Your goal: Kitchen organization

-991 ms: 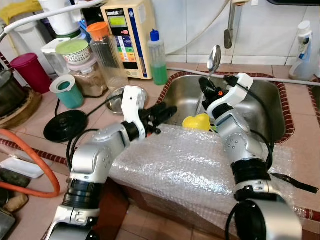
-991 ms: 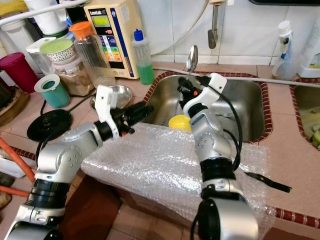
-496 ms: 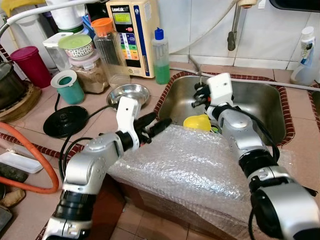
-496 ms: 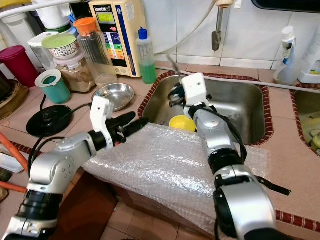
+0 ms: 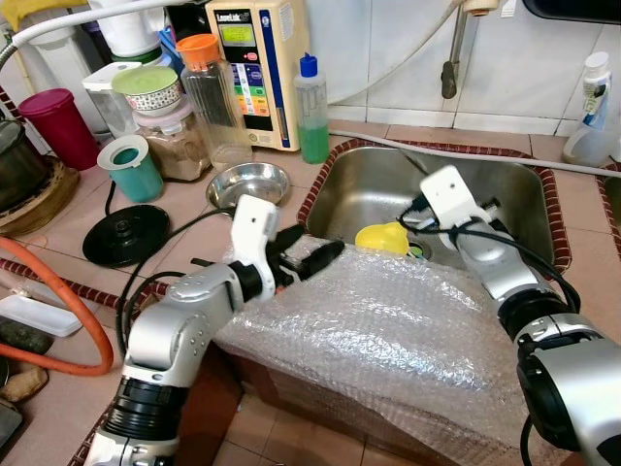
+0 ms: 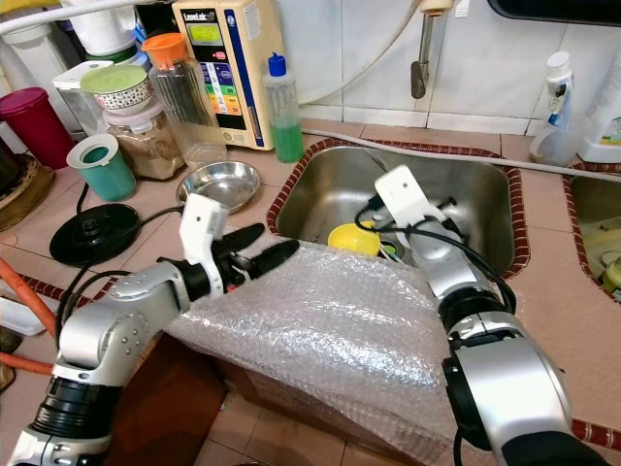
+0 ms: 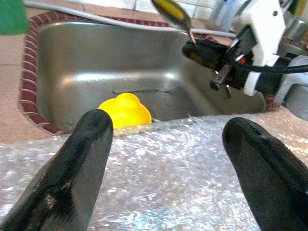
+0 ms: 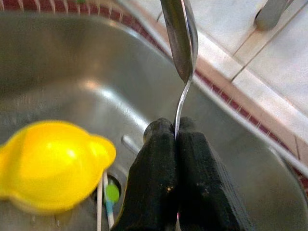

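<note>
My right gripper [image 8: 174, 127] is shut on the thin handle of a steel spoon [image 8: 179, 43], whose bowl points up toward the tiled wall. It hangs over the steel sink [image 5: 364, 184], at about the height of its rim, just right of a yellow bowl [image 5: 383, 236] on the sink floor. The spoon [image 7: 171, 9] is also in the left wrist view, above the right gripper [image 7: 204, 52]. My left gripper [image 5: 312, 245] stands open with nothing between its fingers. It hovers over a sheet of bubble wrap [image 5: 388, 330] that drapes the counter's front edge, left of the yellow bowl.
A green soap bottle [image 5: 310, 97], a steel dish [image 5: 250, 182], a teal cup [image 5: 131, 167], jars and a black kettle base [image 5: 126, 236] crowd the counter on the left. An orange hose [image 5: 58, 282] curves at far left. A faucet [image 5: 451, 58] hangs above the sink.
The right gripper has come down with the spoon from above the sink's rim to about the height of the rim. The left gripper's fingers have spread wider over the bubble wrap.
</note>
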You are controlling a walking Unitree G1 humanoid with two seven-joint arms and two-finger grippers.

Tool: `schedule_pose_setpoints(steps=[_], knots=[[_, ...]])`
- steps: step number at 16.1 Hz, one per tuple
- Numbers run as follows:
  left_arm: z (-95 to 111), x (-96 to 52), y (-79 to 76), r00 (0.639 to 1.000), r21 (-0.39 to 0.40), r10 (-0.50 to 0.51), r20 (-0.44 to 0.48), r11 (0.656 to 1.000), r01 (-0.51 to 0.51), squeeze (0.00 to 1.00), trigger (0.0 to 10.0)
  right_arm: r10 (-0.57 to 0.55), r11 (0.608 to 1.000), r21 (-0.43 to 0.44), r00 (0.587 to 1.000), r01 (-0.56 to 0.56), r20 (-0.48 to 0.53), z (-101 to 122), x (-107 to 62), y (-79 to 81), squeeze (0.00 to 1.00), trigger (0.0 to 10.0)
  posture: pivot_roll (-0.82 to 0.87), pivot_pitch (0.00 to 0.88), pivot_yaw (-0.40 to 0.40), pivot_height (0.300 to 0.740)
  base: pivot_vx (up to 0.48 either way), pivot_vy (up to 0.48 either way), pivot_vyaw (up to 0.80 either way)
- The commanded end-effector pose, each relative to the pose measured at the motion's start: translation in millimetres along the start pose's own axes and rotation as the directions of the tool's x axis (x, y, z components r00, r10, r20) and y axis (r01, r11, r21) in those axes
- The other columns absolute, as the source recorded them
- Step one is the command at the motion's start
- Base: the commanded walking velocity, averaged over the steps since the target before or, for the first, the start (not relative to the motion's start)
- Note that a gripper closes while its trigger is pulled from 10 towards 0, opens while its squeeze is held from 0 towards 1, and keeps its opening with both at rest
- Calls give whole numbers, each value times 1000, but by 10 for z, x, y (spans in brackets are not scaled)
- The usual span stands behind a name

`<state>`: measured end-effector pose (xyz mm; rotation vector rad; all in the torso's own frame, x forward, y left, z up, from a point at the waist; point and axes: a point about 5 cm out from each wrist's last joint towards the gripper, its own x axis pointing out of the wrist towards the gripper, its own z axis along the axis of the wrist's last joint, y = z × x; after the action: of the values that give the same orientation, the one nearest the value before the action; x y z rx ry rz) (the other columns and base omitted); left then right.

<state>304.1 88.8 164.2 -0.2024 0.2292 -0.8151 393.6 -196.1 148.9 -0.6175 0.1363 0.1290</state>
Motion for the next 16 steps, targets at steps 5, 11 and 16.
schedule_pose_setpoints(steps=[5, 11, 16], knots=[[-36, -35, 5, 997, 55, -10, -73, 998, 14, 1000, 10000, 116, 993, 12, 985, -115, -125, -240, -51, 154, 0, 9961, 213, 0, 139, 740, 0, 0, 0], [-64, -36, -7, 995, 64, -19, -98, 998, 26, 1000, 10000, 175, 984, 45, 975, -171, -136, -261, -58, 256, 1000, 10000, 212, 0, 139, 740, 0, 0, 0], [-41, -9, 5, 996, 69, -9, -86, 998, 15, 1000, 10000, 190, 977, 117, 977, -178, -94, -184, -35, 292, 1000, 10000, 208, 0, 136, 740, 0, 0, 0]])
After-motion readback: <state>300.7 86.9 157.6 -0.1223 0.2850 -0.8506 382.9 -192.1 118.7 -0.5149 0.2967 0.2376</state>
